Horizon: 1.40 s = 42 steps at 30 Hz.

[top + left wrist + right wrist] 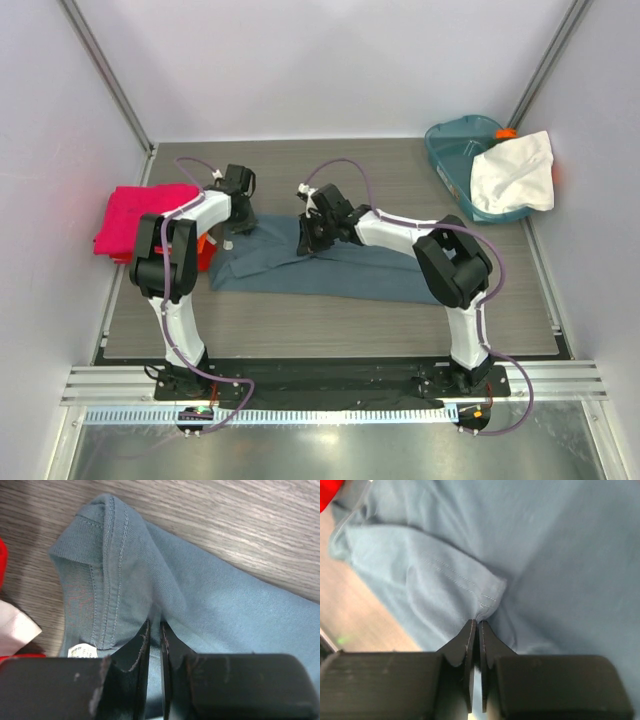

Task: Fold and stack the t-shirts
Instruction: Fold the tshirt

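My left claw [154,630] pinches the blue-grey t-shirt [215,605] just beside its collar [107,555]; my right claw [474,627] nips a stitched fold of it. The shirt lies on the bench [250,510] under both.

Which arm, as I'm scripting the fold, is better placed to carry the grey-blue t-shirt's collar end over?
Left, probably: the left gripper is shut on the slate blue-grey cloth t-shirt by its collar, while the right gripper pinches a stitched hem mid-shirt.

Grey wood-grain table [330,330]: blue-grey t-shirt [350,272] at centre, magenta t-shirt [135,215] at left, teal tub [452,150] at far right.
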Each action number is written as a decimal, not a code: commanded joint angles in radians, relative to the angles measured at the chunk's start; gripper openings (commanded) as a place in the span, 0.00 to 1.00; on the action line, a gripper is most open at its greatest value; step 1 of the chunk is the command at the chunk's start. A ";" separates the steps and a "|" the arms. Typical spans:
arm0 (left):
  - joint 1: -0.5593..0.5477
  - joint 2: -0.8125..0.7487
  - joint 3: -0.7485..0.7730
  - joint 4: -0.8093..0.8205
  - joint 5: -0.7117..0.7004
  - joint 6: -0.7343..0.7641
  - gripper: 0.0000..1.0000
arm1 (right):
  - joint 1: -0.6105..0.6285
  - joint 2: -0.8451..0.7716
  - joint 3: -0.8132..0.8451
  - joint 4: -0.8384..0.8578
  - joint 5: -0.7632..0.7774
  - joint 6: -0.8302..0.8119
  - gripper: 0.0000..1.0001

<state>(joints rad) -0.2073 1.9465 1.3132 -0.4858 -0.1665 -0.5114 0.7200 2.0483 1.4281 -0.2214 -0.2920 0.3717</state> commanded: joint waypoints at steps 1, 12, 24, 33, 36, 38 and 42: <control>0.025 0.061 -0.008 0.003 -0.041 0.020 0.13 | 0.006 -0.092 -0.081 0.074 -0.055 0.029 0.14; 0.028 0.049 -0.003 -0.008 -0.024 0.013 0.13 | 0.003 -0.204 -0.285 0.215 -0.170 0.069 0.38; 0.026 -0.035 -0.016 -0.011 0.039 -0.029 0.15 | -0.010 -0.113 -0.042 0.107 -0.012 0.006 0.52; 0.009 -0.081 0.007 -0.051 0.048 -0.055 0.17 | -0.011 0.036 0.143 0.004 0.086 -0.007 0.52; -0.004 -0.078 0.020 -0.068 0.044 -0.058 0.17 | -0.010 0.068 0.161 -0.006 0.079 -0.004 0.52; -0.012 -0.077 0.021 -0.071 0.044 -0.059 0.17 | -0.008 0.081 0.164 -0.004 0.067 -0.004 0.50; -0.018 -0.060 0.034 -0.074 0.044 -0.053 0.18 | -0.007 0.096 0.163 -0.001 0.039 0.004 0.42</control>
<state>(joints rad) -0.2176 1.9175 1.3125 -0.5407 -0.1303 -0.5648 0.7105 2.1509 1.5467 -0.2203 -0.2329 0.3862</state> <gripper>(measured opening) 0.175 0.444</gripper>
